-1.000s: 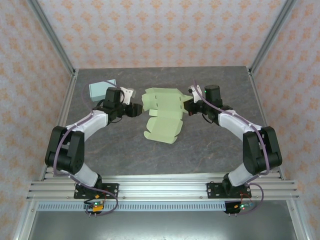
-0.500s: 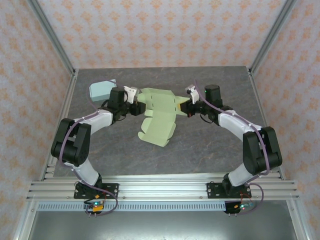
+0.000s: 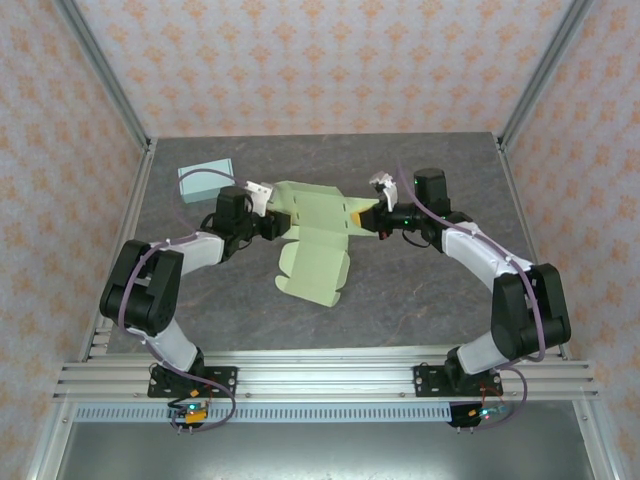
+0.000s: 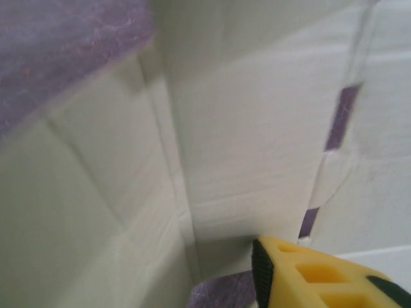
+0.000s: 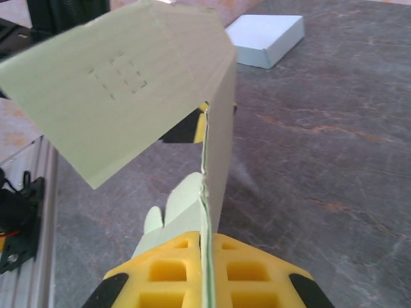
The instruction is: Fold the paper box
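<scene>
Since a second ago the paper box (image 3: 315,240) has shifted: its far panels now tilt up between the two hands, and its near, scalloped flap lies further left on the surface (image 3: 430,290). One pale green blank is in play, with one small white-topped box (image 3: 205,180) lying well apart at the far left, and two arms.

Both arms bend inward at the elbow and reach toward the middle. The right hand (image 3: 368,217) is clamped on the blank's right edge; the right wrist view shows the thin card pinched upright between its yellow pads (image 5: 173,273). The left hand (image 3: 272,222) sits at the blank's left edge. Its wrist view shows one yellow finger (image 4: 302,273) close against creased card, and I cannot tell whether it grips.

The card is matte, scored with fold lines and cut slots. The surface is grey and mottled like stone.
</scene>
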Available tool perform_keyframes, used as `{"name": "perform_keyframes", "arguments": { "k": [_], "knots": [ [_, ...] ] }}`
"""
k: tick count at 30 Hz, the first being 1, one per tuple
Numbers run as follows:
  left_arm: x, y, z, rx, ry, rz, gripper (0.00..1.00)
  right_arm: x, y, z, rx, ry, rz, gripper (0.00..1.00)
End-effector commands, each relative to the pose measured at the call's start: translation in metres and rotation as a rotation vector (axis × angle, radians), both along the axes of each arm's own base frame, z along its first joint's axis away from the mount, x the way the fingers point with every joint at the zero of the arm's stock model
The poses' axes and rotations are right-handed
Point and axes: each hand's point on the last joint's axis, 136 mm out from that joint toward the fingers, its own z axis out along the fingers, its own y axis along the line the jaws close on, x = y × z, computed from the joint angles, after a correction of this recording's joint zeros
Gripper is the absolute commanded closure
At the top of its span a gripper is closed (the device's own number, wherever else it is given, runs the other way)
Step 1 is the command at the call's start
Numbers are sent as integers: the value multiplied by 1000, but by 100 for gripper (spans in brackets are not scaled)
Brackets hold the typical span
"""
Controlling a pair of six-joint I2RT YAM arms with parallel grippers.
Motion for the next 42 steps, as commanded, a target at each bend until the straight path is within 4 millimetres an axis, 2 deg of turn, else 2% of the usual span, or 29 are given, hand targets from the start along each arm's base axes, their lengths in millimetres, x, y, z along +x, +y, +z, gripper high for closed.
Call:
{"name": "perform_keyframes", "arguments": {
  "k": [1,3,5,6,8,10,11,13,15,16,18,19,21,24,26,27,31,33,36,39,42],
  "knots": [
    [9,-5,40,-13,-143,-31,80,-13,3,19,20,-49,91,100],
    [10,-4,45,-20,-151,-22,93,-10,2,18,6,-46,79,100],
    [8,-2,51,-22,-161,-16,99,-1,-1,15,-21,-50,26,97],
    [7,0,52,-18,-164,-4,100,8,-6,11,-49,-49,-33,92],
    [6,8,54,-12,-159,45,100,35,-22,2,-109,-32,-229,69],
    [5,14,57,-24,-149,93,100,55,-34,7,-81,-20,-379,51],
    [4,16,58,-40,-143,115,100,64,-39,10,-71,-12,-447,46],
    [4,22,59,-63,-132,184,100,84,-58,13,-50,39,-635,44],
    [-1,21,59,-59,-129,211,100,96,-73,21,-15,95,-774,43],
    [-3,20,58,-35,-127,224,100,99,-80,27,12,117,-835,40],
    [-6,15,58,22,-135,216,100,103,-96,36,63,165,-961,10],
    [-6,15,57,49,-138,220,100,104,-107,39,88,199,-1045,1],
    [-4,17,54,62,-138,243,100,101,-130,35,80,312,-1211,1],
    [-3,18,56,50,-166,267,100,81,-156,25,1,566,-1430,1],
    [-5,12,57,17,-202,247,100,78,-146,24,35,700,-1425,0],
    [-5,10,53,19,-199,236,100,78,-135,19,89,794,-1404,3],
    [-7,-6,45,68,-209,173,100,82,-67,9,346,1187,-1243,5],
    [-9,-13,44,112,-227,138,100,85,-37,12,395,1285,-1172,6],
    [-11,-19,43,165,-239,120,100,91,-7,18,366,1294,-1129,7],
    [-12,-28,40,204,-253,87,100,92,8,9,312,1290,-1142,10],
    [-9,-30,35,198,-253,99,100,97,14,10,331,1293,-1147,11]
  ]
}}
